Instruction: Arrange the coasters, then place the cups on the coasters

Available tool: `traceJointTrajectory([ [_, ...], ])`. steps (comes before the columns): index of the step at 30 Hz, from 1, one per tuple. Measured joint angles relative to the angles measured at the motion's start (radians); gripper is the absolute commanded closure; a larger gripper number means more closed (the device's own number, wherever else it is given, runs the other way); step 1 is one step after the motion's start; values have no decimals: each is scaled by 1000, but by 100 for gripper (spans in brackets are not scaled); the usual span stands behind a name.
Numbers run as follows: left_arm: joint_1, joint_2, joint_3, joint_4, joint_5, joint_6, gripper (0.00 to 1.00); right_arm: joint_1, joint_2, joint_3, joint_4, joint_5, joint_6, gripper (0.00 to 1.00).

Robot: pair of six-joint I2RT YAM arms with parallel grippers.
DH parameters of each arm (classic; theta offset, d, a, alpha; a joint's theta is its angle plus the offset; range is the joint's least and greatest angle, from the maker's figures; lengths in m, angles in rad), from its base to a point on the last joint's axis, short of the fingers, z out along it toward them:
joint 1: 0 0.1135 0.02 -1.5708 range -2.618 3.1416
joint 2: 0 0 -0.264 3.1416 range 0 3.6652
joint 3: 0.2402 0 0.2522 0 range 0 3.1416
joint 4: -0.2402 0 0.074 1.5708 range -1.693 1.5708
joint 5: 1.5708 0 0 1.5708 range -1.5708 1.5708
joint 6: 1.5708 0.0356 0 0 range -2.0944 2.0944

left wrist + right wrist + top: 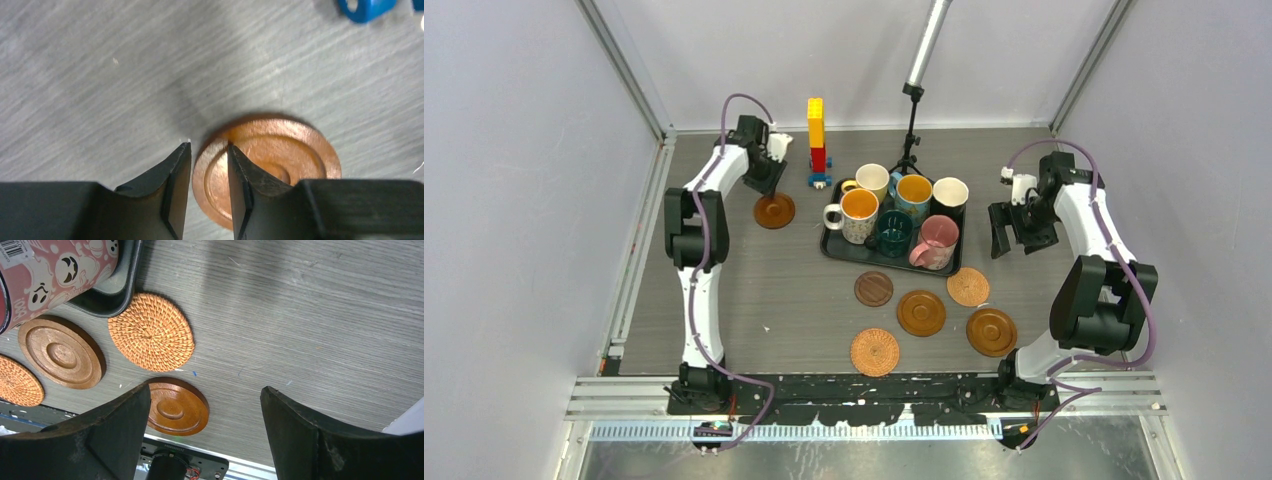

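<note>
You are looking at a grey wood-grain table (754, 290). A black tray (844, 251) is sitting toward the back, near the middle. A toy brick tower (816, 140) is standing upright just left of the tray, and a black tripod stand (909, 150) is standing behind the tray.

Five coasters are lying flat in front of the tray:
- a dark brown coaster (874, 289)
- a glossy brown coaster (922, 313)
- a woven coaster (968, 287), just beside the tray's near right corner
- a second glossy brown coaster (992, 332), further right
- a second woven coaster (875, 352), closest to the near edge

A third glossy brown coaster (774, 211) is sitting well apart from them, left of the tower.
</note>
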Motion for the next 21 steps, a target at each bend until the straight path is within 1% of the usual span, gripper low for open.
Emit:
traceJointTrajectory([
  [3, 0, 51, 88, -31, 19, -32, 64, -2, 0, 2, -1, 2, 3, 16],
  [5, 0, 68, 120, -49, 30, -45, 63, -3, 0, 9, 0, 2, 4, 16],
  [7, 0, 70, 125, -64, 41, -59, 57, -4, 0, 13, 0, 2, 6, 16],
  [11, 0, 49, 106, -77, 66, -73, 42, -4, 0, 19, 0, 2, 8, 16],
  [13, 0, -3, 55, -78, 81, -74, 38, -4, 0, 24, 0, 0, 9, 16],
  [15, 1, -90, -19, -74, 104, -72, 34, -4, 0, 28, 0, -1, 10, 16],
  [18, 2, -269, -141, -65, 150, -61, 30, -4, 0, 30, 0, -3, 10, 16],
  [21, -3, -482, -266, -51, 207, -34, 28, -4, 0, 31, 0, -6, 10, 16],
])
